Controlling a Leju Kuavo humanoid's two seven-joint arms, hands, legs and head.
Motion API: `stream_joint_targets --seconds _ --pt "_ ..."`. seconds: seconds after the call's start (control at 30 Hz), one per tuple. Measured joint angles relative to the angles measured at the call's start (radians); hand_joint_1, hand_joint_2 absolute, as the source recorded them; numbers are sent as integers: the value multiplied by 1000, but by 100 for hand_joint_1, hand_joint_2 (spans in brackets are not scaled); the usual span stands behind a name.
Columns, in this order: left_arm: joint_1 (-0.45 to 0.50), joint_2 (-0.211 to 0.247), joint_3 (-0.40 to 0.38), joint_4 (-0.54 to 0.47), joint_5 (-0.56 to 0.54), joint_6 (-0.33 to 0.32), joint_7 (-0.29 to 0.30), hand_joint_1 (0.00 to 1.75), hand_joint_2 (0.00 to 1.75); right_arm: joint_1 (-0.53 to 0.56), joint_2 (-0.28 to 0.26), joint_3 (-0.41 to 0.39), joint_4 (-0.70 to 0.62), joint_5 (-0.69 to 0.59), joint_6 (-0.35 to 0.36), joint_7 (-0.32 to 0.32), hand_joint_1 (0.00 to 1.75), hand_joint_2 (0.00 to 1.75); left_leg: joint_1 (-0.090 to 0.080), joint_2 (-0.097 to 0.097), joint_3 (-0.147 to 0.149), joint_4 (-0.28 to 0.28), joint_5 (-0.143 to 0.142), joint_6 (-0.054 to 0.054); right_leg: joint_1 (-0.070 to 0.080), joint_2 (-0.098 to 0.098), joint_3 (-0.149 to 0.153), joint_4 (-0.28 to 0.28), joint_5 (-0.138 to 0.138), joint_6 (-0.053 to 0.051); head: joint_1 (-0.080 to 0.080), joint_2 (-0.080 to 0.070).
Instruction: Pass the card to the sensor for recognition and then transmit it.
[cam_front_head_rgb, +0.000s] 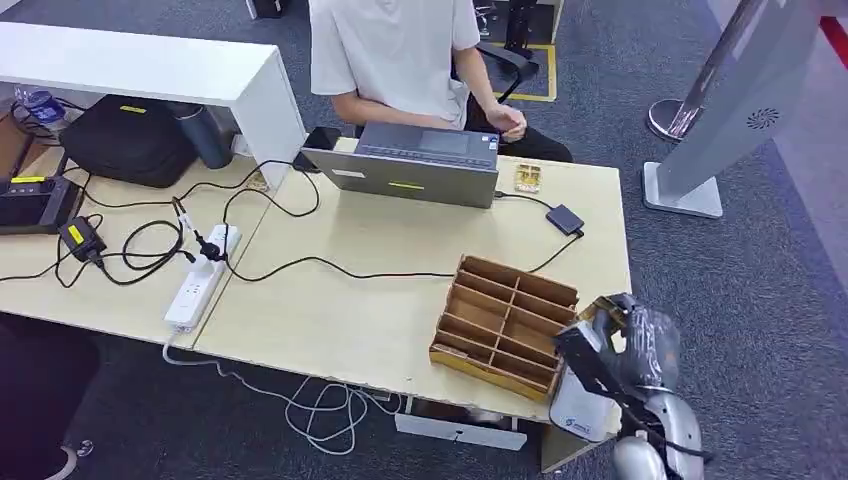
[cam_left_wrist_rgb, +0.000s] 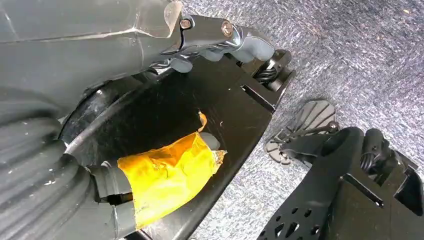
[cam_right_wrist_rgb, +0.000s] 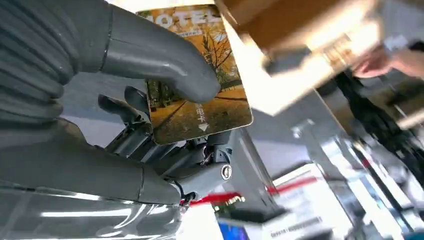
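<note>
Thumb and fingers of the right hand (cam_right_wrist_rgb: 165, 125) are pinching the card (cam_right_wrist_rgb: 200, 80), just beside the wooden tray (cam_front_head_rgb: 505, 325). Left hand (cam_left_wrist_rgb: 165, 170) is hanging; it is open and empty.

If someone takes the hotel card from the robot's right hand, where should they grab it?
Pinch the free end of the card, the arrow-printed edge sticking out past the thumb of the right hand. Come from that open side; thumb and fingers cover the other half.
</note>
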Motion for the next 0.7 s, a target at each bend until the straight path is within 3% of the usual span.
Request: stream_joint_targets --seconds 0.37,0.7 --pt "0 0 0 0 -11 -14 0 0 175 -246 -16 41 -57 14 48 55 175 175 0 0 1 0 0 0 0 0 0 0 0 0 0 0" --pt "0 0 0 0 -18 -17 -2 0 175 -313 -16 78 -31 31 48 72 175 175 0 -1 -1 0 0 0 0 0 0 1 0 0 0 0"
